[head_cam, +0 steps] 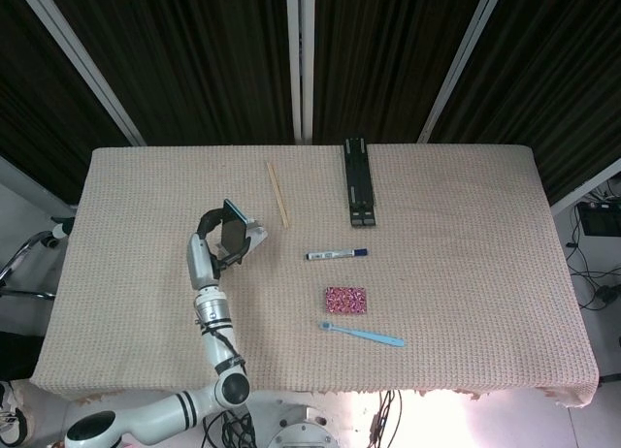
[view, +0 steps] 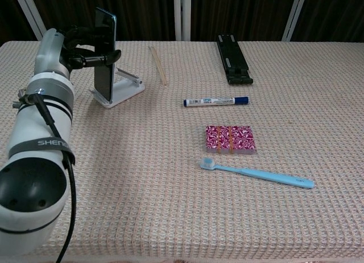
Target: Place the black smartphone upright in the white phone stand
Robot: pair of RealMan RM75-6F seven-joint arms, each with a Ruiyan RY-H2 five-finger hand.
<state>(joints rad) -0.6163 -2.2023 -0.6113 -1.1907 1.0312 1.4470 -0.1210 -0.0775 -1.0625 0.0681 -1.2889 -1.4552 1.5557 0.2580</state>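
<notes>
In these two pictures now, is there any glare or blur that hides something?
Head view: strong white glare washes out the table front edge; everything else is sharp. Chest view: even light, no glare; the near arm looms large, and the left robot hand on the black smartphone is dark, its fingers hard to separate.

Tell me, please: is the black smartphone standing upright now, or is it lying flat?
Upright. In the chest view the black smartphone stands on end at the white phone stand, gripped by the left hand. Whether it is fully seated, cannot tell.

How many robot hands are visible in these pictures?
1. Only the left hand shows, at the table's left side, holding the black smartphone at the white phone stand. The right hand appears in neither view.
</notes>
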